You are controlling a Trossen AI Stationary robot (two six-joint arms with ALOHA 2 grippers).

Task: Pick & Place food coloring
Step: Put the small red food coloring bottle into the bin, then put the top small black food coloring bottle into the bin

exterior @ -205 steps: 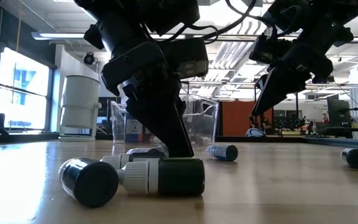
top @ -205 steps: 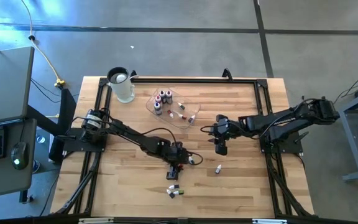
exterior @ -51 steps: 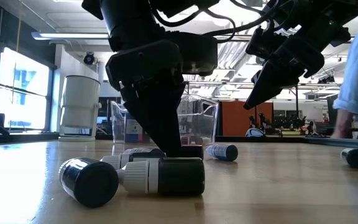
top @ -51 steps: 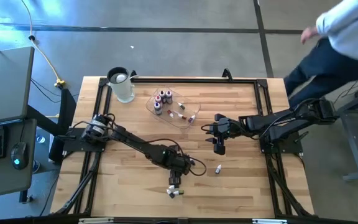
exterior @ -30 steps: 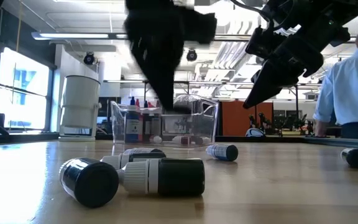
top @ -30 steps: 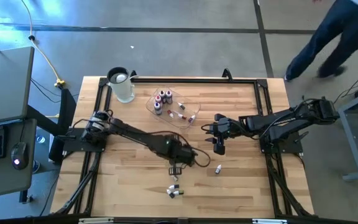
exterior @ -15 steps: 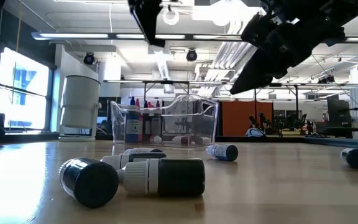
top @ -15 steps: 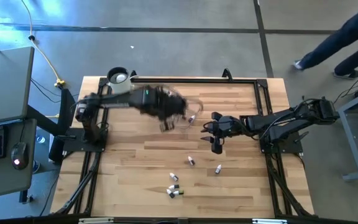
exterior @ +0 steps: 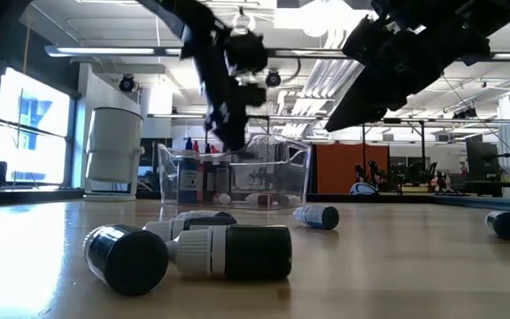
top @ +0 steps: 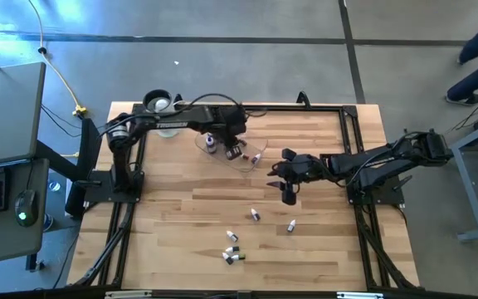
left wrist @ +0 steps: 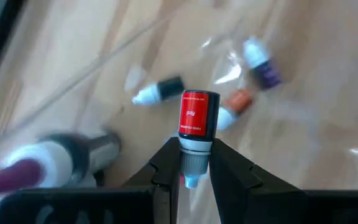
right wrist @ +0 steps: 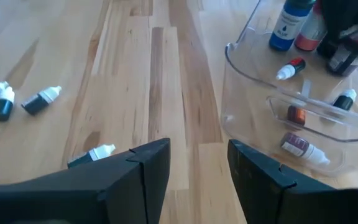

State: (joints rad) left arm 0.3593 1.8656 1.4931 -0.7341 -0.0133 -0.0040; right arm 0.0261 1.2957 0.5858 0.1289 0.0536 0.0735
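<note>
Over the clear tray (top: 260,159) at the far side of the table (top: 322,241), the left gripper (top: 236,150) is hanging with a red-labelled food coloring bottle (left wrist: 197,118) pinched narrowly by its white cap between its fingers (left wrist: 165,163), the bottle's long axis running straight out ahead of the jaws. Below it, other bottles are lying loose in the tray (left wrist: 157,91), so I judge the drop turns on keeping the bottle inside the tray's rim and off the upright ones (right wrist: 288,25) standing at its far end. The right gripper (top: 287,193) is waiting just beside the tray's near edge, its jaws standing partly apart and holding nothing. Well apart toward the near side, more food coloring bottles (top: 232,254) are lying on bare wood, some huddled together and others with open room all round; two (top: 256,215) of them look nearer to the right arm.
</note>
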